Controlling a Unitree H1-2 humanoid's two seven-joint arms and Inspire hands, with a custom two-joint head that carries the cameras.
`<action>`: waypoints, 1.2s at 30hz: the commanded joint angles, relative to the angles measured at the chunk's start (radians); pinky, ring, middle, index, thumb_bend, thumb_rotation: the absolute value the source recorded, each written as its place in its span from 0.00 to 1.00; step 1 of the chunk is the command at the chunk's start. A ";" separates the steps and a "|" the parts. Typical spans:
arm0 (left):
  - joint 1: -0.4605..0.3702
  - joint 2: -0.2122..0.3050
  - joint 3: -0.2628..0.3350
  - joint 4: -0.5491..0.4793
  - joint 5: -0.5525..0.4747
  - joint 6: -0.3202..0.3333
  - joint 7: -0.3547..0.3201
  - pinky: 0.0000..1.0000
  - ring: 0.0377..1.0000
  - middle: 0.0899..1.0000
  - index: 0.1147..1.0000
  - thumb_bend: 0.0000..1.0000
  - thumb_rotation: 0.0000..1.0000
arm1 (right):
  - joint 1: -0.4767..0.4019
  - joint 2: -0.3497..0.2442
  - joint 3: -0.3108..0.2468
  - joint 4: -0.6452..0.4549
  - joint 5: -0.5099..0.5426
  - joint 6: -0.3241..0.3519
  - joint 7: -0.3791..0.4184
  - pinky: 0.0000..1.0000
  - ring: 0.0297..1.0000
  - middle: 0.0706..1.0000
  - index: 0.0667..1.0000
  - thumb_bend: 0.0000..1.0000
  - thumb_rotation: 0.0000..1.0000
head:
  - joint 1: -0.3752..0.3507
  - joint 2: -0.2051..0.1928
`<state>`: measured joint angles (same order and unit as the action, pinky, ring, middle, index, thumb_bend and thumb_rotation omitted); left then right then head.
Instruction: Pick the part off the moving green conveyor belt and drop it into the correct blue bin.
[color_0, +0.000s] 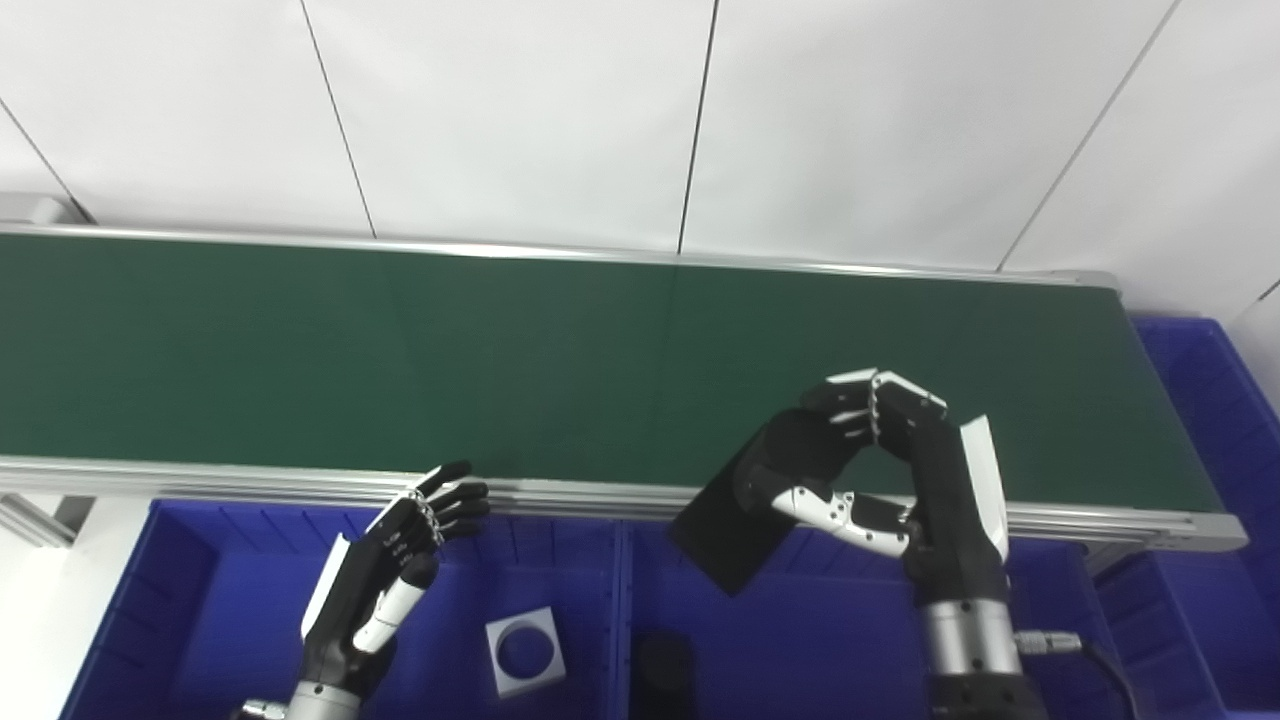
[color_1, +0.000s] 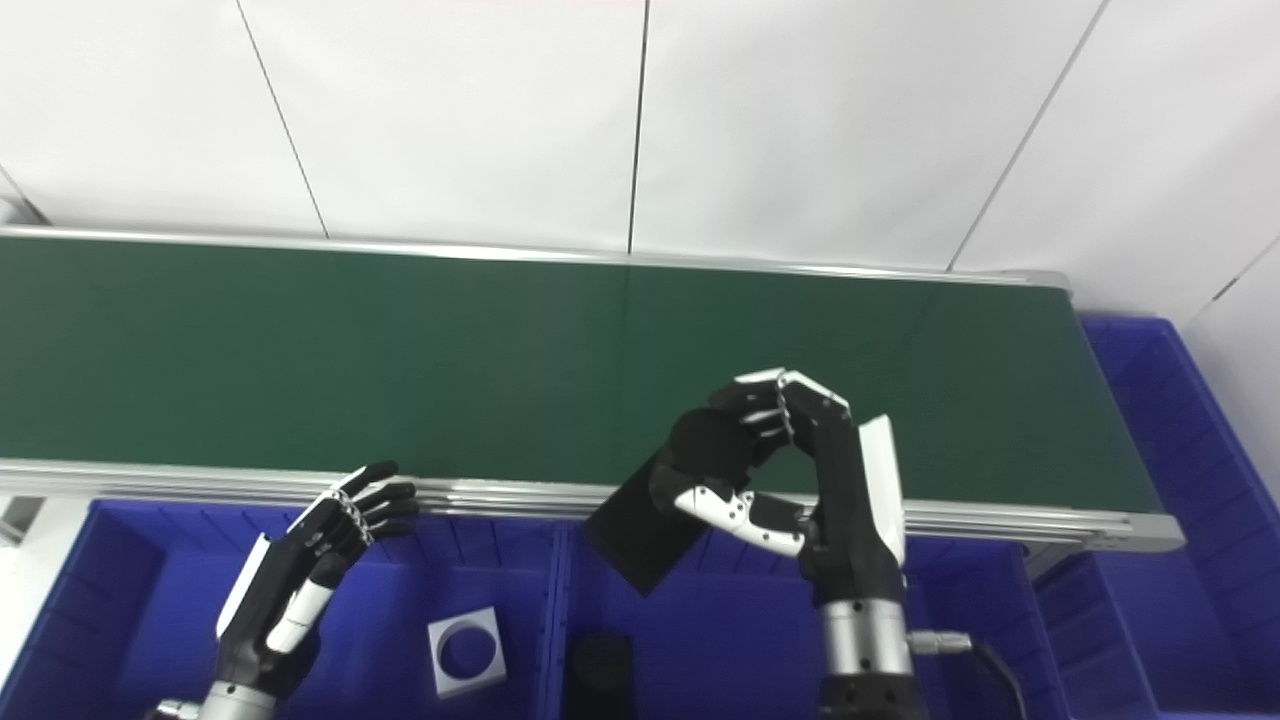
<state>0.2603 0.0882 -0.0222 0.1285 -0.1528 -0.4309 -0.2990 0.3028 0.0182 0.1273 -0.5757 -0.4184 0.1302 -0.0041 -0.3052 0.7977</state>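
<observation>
Robot hand on my right is pinching the flat black part over the near belt rail, above the middle blue bin. Hanging tilted, it risks slipping early. My left robot hand is waiting, spread.
</observation>
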 joint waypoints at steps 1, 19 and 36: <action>-0.013 0.012 0.012 -0.029 -0.023 -0.039 -0.024 0.71 0.74 0.75 0.81 0.72 0.77 | 0.031 0.003 0.003 -0.039 0.005 -0.079 -0.026 0.37 0.41 0.46 0.46 0.52 0.00 | -0.004 -0.009; -0.019 0.054 0.023 -0.036 -0.113 -0.026 -0.054 0.72 0.73 0.74 0.80 0.71 0.75 | 0.147 0.020 0.020 0.140 -0.069 -0.145 -0.139 0.37 0.41 0.48 0.46 0.52 0.00 | -0.066 0.012; -0.018 0.103 0.037 -0.113 -0.161 0.067 -0.061 0.72 0.73 0.74 0.81 0.73 0.74 | -0.028 0.005 0.036 0.337 -0.146 -0.044 -0.106 0.39 0.40 0.47 0.46 0.52 0.00 | -0.107 0.107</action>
<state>0.2503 0.1746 0.0076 0.0468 -0.2947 -0.3627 -0.3575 0.2974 0.0128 0.1566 -0.2343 -0.5611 0.0890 -0.0941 -0.4096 0.8928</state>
